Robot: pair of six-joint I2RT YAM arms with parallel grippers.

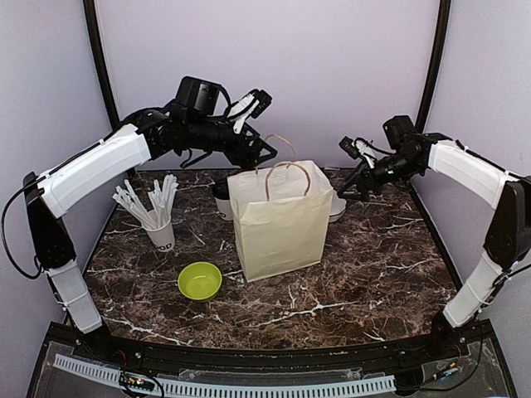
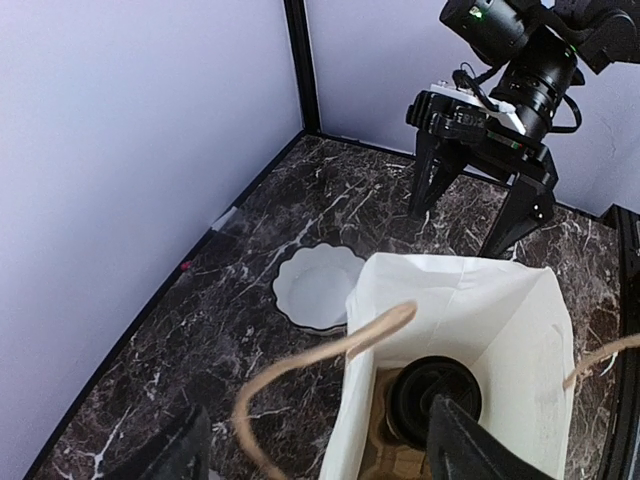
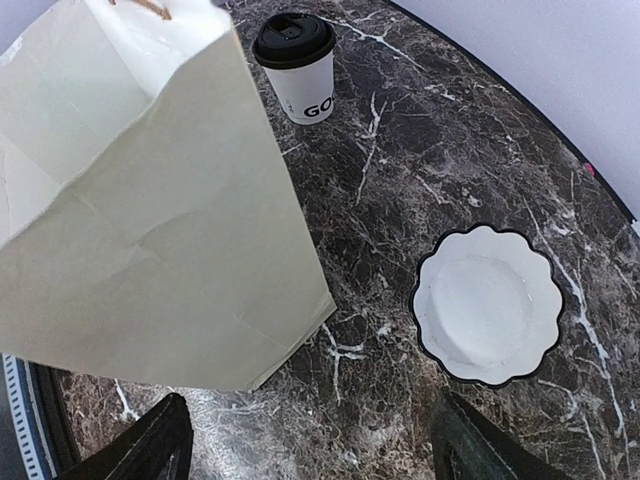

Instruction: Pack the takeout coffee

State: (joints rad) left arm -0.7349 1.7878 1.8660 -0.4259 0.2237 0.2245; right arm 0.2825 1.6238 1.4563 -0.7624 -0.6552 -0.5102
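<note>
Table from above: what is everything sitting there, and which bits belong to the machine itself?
Paper bag: one, cream, mid-table, upright and open.
Coffee cups: two, white with black lids; one inside the bag, one on the table beyond it.
Cup of straws: one, white, left of the bag.
Bowl: one, lime green, front left.
Plate: one, white, dark scalloped rim, beside the bag.
Table: dark marble.
Left gripper: open, above the bag.
Right gripper: open, above the table near the plate.

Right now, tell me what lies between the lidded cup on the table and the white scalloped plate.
Only bare marble tabletop between cup and plate, per the right wrist view.
</note>
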